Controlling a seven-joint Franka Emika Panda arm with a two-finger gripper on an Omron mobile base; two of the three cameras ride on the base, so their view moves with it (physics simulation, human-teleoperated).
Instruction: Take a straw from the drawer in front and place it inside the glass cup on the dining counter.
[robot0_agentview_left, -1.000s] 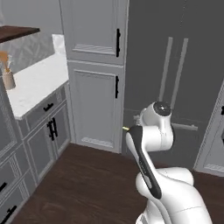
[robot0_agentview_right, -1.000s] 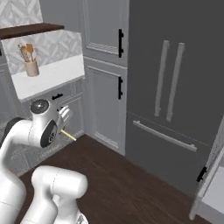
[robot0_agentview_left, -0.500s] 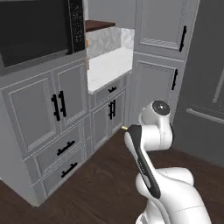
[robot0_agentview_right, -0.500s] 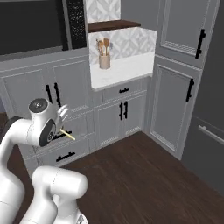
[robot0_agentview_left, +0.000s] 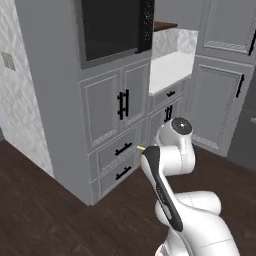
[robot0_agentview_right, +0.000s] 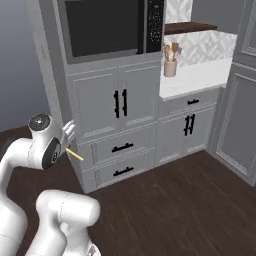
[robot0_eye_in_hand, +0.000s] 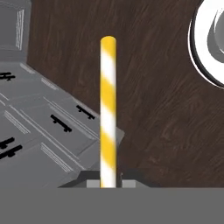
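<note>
Two dark fingertips (robot0_eye_in_hand: 89, 183) close on the base of the straw (robot0_eye_in_hand: 108, 111), which in the hand view rises straight up from the gripper (robot0_eye_in_hand: 108, 183) as a yellow-and-white striped stick over dark wood floor (robot0_eye_in_hand: 162, 113). In the right base view the straw (robot0_agentview_right: 76, 154) pokes out as a short yellow stub from the hand at the arm's folded elbow, pointing toward the cabinets; in the left base view just its tip (robot0_agentview_left: 140, 148) shows beside the arm, near the drawer fronts. Beyond the hand stands a tall grey cabinet block with a dark built-in oven (robot0_agentview_right: 107, 27) at the top, a pair of doors below it, and two drawers (robot0_agentview_right: 121, 148) with short black handles at the bottom, both shut. Right of that block, a marble worktop (robot0_agentview_right: 197, 80) carries a utensil holder (robot0_agentview_right: 170, 67) with wooden utensils against patterned tiles.
</note>
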